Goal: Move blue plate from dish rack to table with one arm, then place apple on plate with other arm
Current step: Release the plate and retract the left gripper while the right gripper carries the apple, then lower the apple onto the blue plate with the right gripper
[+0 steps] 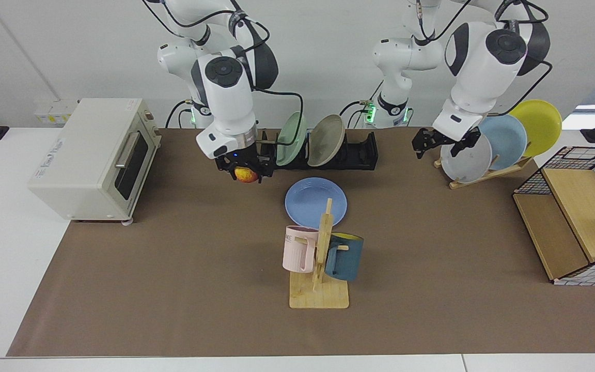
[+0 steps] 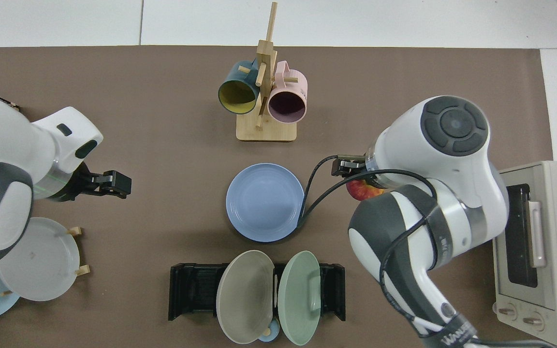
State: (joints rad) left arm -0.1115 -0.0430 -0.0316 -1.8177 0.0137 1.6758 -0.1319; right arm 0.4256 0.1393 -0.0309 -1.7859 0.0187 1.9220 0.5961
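Note:
The blue plate [image 1: 316,201] [image 2: 265,202] lies flat on the brown mat of the table [image 1: 184,268], just in front of the black dish rack [image 1: 362,154] [image 2: 191,290]. My right gripper [image 1: 246,173] hangs above the mat a little to the view's left of the plate, shut on the red and yellow apple [image 1: 247,176] [image 2: 362,190]. My left gripper [image 1: 439,149] [image 2: 114,181] is raised near the wooden plate stand, well away from the plate. It is open and holds nothing.
A green plate [image 1: 291,138] and a beige plate [image 1: 326,139] stand in the dish rack. A mug stand [image 1: 320,268] with a pink and a dark blue mug is in front of the plate. A toaster oven [image 1: 91,157], a wooden plate stand [image 1: 488,173] and a wire basket [image 1: 576,212] line the sides.

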